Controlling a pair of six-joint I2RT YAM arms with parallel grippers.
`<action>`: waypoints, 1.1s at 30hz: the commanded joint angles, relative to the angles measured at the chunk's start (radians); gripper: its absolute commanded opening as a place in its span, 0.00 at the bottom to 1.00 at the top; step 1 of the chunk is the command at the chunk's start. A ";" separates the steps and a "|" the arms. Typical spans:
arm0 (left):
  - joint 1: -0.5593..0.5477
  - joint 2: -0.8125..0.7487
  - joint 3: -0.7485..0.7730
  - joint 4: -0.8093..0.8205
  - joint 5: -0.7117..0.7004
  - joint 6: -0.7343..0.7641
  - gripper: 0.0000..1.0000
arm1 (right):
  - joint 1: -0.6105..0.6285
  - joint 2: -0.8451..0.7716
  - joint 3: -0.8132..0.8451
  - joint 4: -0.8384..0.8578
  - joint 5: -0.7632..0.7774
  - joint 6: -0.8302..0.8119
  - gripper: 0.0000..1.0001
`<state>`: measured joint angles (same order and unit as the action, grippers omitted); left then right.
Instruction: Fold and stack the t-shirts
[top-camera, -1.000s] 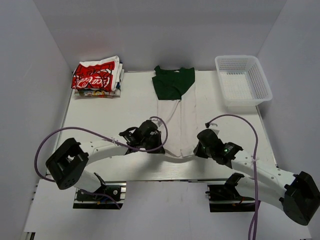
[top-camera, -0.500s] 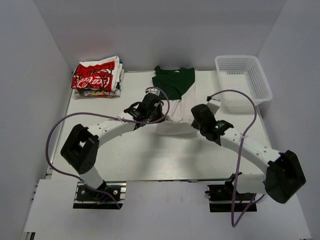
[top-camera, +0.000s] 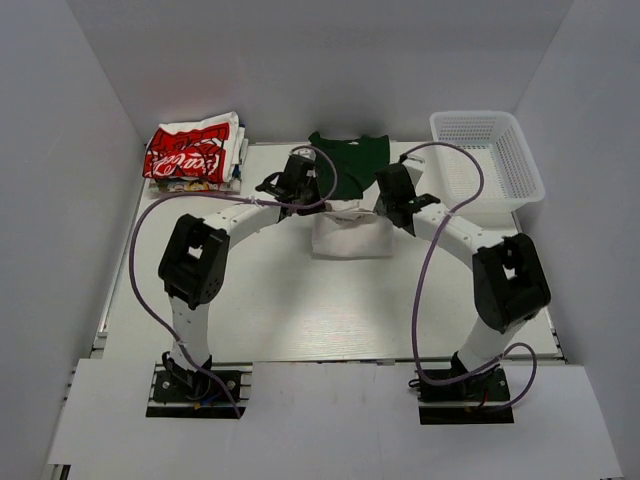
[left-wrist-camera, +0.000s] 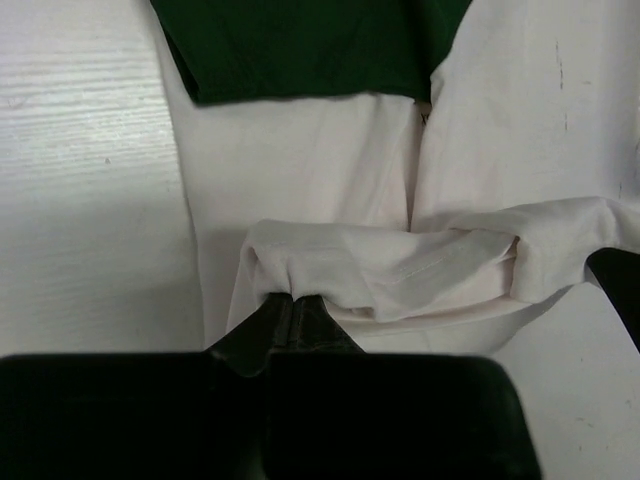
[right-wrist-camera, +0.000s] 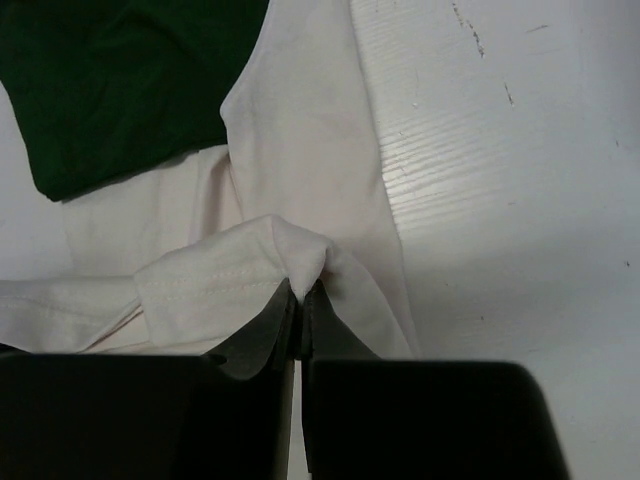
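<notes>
A white t-shirt (top-camera: 348, 236) with dark green sleeves (top-camera: 348, 165) lies on the table's far middle, its bottom hem lifted and carried over its body toward the green part. My left gripper (top-camera: 312, 196) is shut on the hem's left corner (left-wrist-camera: 300, 275). My right gripper (top-camera: 385, 205) is shut on the hem's right corner (right-wrist-camera: 298, 262). The hem sags in a band between the two (left-wrist-camera: 440, 270). A stack of folded t-shirts (top-camera: 195, 152), the top one white with red print, sits at the far left corner.
A white mesh basket (top-camera: 485, 160) stands at the far right corner, close to my right arm. Purple cables loop over both arms. White walls close in the table on three sides.
Both grippers have carried the hem from the shirt's near end up over the shirt to the far side, folding the white body in half. The arms now stretch far forward.
</notes>
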<state>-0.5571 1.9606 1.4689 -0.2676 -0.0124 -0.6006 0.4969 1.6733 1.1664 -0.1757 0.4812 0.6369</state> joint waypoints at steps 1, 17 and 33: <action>0.026 0.021 0.079 -0.009 0.035 0.019 0.00 | -0.026 0.064 0.120 0.021 -0.045 -0.045 0.00; 0.063 -0.075 -0.021 0.085 0.152 0.147 1.00 | -0.078 0.024 0.070 0.036 -0.301 -0.172 0.91; 0.080 0.360 0.378 -0.004 0.522 0.285 1.00 | -0.087 -0.059 -0.077 0.140 -0.455 -0.171 0.91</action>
<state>-0.5053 2.2662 1.7241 -0.1905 0.4732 -0.3580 0.4088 1.6653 1.0924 -0.0742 0.0483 0.4744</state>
